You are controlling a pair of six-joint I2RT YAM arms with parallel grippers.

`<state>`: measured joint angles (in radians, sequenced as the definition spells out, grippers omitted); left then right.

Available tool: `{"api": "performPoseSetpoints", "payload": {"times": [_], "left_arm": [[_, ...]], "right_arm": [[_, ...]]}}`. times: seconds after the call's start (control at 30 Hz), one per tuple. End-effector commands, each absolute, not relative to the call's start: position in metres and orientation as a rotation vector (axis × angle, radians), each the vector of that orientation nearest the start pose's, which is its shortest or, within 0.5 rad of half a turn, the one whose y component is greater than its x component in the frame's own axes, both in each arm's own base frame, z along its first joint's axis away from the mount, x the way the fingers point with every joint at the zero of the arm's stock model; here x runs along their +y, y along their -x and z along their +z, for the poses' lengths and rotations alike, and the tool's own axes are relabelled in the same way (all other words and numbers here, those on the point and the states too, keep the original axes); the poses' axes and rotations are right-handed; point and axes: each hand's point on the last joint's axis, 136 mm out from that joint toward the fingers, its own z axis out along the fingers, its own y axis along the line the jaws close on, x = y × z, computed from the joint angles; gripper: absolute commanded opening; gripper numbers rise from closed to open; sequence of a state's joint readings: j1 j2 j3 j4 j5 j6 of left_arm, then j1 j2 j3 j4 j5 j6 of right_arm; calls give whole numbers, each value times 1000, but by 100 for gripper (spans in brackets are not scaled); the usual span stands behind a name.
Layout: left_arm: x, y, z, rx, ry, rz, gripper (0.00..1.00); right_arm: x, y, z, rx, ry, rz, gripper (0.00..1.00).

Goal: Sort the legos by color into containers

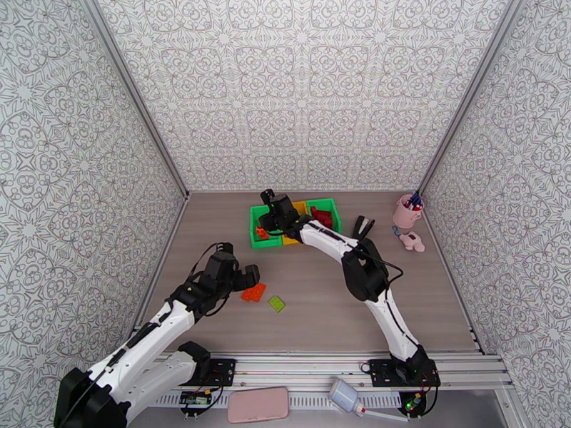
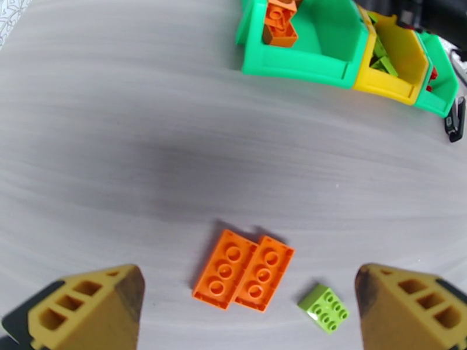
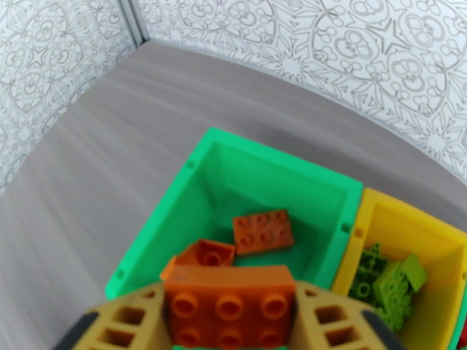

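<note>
green left bin (image 3: pixel 274 161) has orange bricks (image 3: pixel 262 230) in it, yellow bin (image 3: pixel 408 211) next door has lime bricks (image 3: pixel 385 281), right green bin (image 1: pixel 322 202) has red bricks (image 1: pixel 322 217) (red reads best from the top camera). the right wrist cam gives the bin interiors close up, while the left wrist cam gives the strays on the desk (image 2: pixel 117 141). right tool (image 3: pixel 230 313) is clamped on a held brick (image 3: pixel 230 287), orange, above the near end of the left bin. left tool (image 2: pixel 248 287) is spread wide and holds nothing, above an orange pair (image 2: pixel 242 278) lying touching side by side between its fingers. loose lime brick (image 2: pixel 324 307) is just beside the pair, nearer the right finger.
</note>
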<state>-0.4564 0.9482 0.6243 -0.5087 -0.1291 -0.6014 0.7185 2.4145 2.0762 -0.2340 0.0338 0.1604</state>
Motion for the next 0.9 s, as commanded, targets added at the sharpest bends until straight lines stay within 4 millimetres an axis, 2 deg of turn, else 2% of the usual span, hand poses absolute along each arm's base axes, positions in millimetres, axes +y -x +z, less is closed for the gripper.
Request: {"api": "performPoseSetpoints", "payload": {"times": [0.0, 0.13, 0.27, 0.3, 0.43, 0.53, 0.6, 0.7, 0.87], "left_arm": [[-98, -258, 124, 2426, 255, -300, 100], [-94, -260, 121, 2447, 300, -296, 100], [-92, -263, 110, 2487, 422, -264, 100], [-91, -265, 107, 2495, 473, -253, 100], [-93, -266, 94, 2511, 671, -222, 100], [-89, -260, 84, 2498, 929, -166, 100], [-94, -256, 78, 2505, 1039, -168, 100], [-96, -249, 70, 2474, 1222, -159, 99], [-100, -248, 54, 2423, 1396, -194, 100]], "right_arm": [[436, -515, 144, 2104, 572, 462, 61], [430, -501, 170, 2058, 600, 489, 83], [413, -476, 191, 1996, 606, 523, 92], [408, -468, 199, 1968, 610, 538, 94], [383, -433, 202, 1917, 646, 560, 95], [364, -409, 198, 1910, 681, 537, 95], [352, -395, 196, 1914, 702, 518, 96], [338, -381, 194, 1922, 719, 498, 96], [326, -369, 189, 1939, 724, 482, 96]]}}
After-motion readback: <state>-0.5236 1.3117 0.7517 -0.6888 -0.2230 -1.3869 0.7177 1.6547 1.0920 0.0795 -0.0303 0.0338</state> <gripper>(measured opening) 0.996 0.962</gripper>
